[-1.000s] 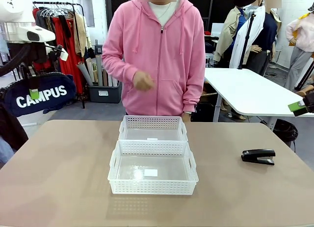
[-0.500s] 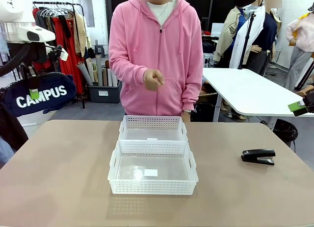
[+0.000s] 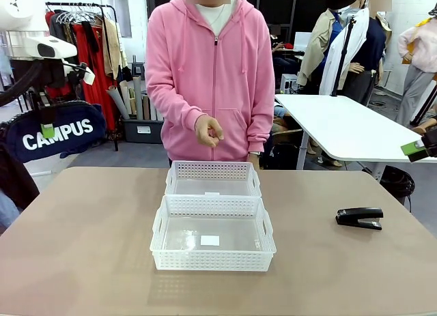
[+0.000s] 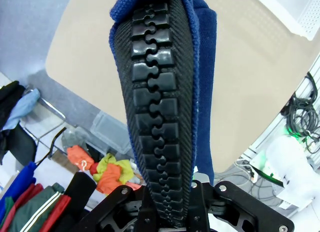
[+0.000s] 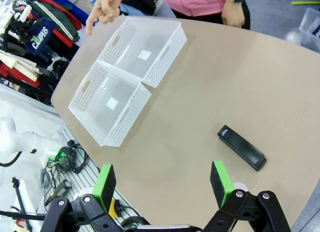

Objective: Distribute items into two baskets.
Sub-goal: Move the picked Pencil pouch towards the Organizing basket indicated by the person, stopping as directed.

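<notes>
A navy zip pouch [image 3: 58, 133] with white "CAMPUS" lettering hangs in the air off the table's left side, and my left gripper [image 3: 46, 129] is shut on it. In the left wrist view the pouch's black zipper [image 4: 159, 117] runs up from between the shut jaws of my left gripper [image 4: 167, 214]. A black stapler [image 3: 360, 218] lies on the table at the right. My right gripper [image 5: 162, 184] hovers open high above the table's right side, with the stapler [image 5: 241, 148] below it. Two white baskets stand mid-table: one nearer me, the other [image 3: 213, 170] behind it.
A person in a pink hoodie stands at the far edge with one hand [image 3: 208, 132] held above the far basket. The tan table [image 3: 82, 248] has bare room left and right of the baskets. A white table [image 3: 348, 128] and clothes racks stand behind.
The person has stepped slightly left and lowered the raised hand toward the far basket. Both arms, the pouch and the stapler have stayed put.
</notes>
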Available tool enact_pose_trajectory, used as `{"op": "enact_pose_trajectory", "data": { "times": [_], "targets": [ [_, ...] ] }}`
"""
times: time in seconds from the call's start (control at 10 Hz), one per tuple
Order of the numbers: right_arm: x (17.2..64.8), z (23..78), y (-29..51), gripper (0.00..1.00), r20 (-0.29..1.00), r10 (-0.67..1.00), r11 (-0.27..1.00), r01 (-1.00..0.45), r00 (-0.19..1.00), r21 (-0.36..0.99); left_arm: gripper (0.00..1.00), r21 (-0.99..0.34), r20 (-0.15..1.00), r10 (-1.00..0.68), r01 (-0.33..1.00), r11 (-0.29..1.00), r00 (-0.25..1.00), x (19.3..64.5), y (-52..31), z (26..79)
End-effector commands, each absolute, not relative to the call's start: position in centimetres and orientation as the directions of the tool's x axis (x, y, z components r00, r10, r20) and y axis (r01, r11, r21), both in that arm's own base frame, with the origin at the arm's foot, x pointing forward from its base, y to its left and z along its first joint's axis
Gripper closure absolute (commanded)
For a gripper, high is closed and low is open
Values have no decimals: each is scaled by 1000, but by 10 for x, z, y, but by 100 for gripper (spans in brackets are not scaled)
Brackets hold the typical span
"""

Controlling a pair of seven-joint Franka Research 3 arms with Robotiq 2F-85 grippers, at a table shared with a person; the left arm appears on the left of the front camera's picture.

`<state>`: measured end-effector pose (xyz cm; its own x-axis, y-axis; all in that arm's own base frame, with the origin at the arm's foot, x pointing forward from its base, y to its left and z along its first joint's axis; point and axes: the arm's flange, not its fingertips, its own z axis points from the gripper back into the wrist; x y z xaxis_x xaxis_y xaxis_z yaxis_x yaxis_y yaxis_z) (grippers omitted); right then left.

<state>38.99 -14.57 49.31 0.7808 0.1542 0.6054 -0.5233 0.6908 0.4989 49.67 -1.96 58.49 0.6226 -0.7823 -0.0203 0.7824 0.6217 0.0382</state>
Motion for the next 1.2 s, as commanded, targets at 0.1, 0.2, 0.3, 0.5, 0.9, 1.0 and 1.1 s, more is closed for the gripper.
{"op": "enact_pose_trajectory", "data": {
  "times": [0.1, 0.2, 0.3, 0.5, 0.9, 1.0, 1.1],
  "targets": [
    [390, 495, -145, 0, 614, 151, 682, -531, 775, 502, 100, 36, -17, -775, 775, 631, 632, 495, -19, 588],
    [390, 495, -145, 0, 614, 151, 682, -531, 775, 502, 100, 36, -17, -775, 775, 631, 632, 495, -19, 588],
    [390, 495, -145, 0, 614, 151, 682, -531, 775, 502, 100, 36, -17, -775, 775, 631, 632, 495, -19, 588],
    [390, 495, -145, 0, 614, 151, 682, -531, 775, 502, 100, 36, -17, -775, 775, 631, 632, 495, -19, 588],
    [390, 495, -145, 0, 614, 151, 682, -531, 775, 502, 100, 57, -22, -790, 790, 611, 613, 495, -24, 584],
    [390, 495, -145, 0, 614, 151, 682, -531, 775, 502, 100, 61, -23, -801, 800, 597, 599, 488, -26, 582],
    [390, 495, -145, 0, 614, 151, 682, -531, 775, 502, 100, 60, -16, -809, 808, 586, 588, 480, -27, 578]
  ]
}}
